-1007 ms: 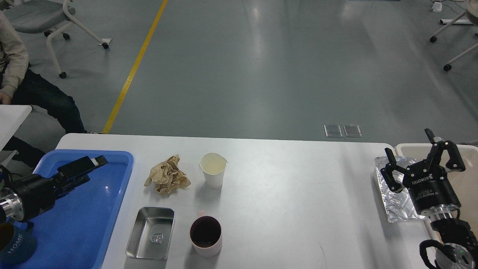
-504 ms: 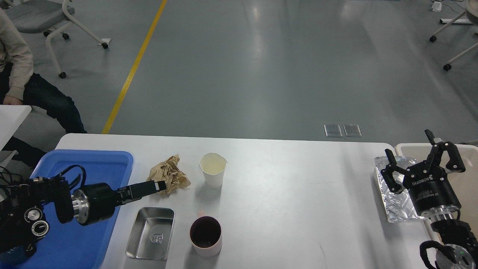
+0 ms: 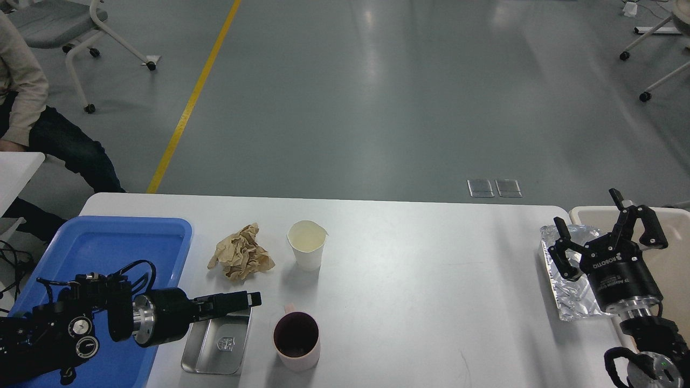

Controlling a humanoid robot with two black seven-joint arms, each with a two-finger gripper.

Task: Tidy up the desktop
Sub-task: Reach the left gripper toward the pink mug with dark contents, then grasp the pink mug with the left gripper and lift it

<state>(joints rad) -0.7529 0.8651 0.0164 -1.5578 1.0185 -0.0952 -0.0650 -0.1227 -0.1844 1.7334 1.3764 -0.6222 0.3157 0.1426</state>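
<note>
The white desktop (image 3: 431,280) carries a crumpled brown paper (image 3: 241,258), a white paper cup (image 3: 307,245), a pink mug (image 3: 296,339) with a dark inside and a shallow metal tray (image 3: 215,347). My left gripper (image 3: 253,297) reaches in from the left, points right and hovers over the metal tray's far edge, left of the mug. Its fingers are seen side-on and cannot be told apart. My right gripper (image 3: 586,209) is open and empty at the right edge, above a crumpled foil tray (image 3: 563,293).
A blue plastic tray (image 3: 108,242) lies at the desktop's left end. A beige bin (image 3: 674,258) stands just past the right edge, beside the foil tray. A seated person (image 3: 32,124) and an office chair (image 3: 70,27) are beyond the far left corner.
My left arm has swung from above the blue tray to the right and toward the front edge, passing the brown paper to end over the metal tray. My right gripper has barely moved.
</note>
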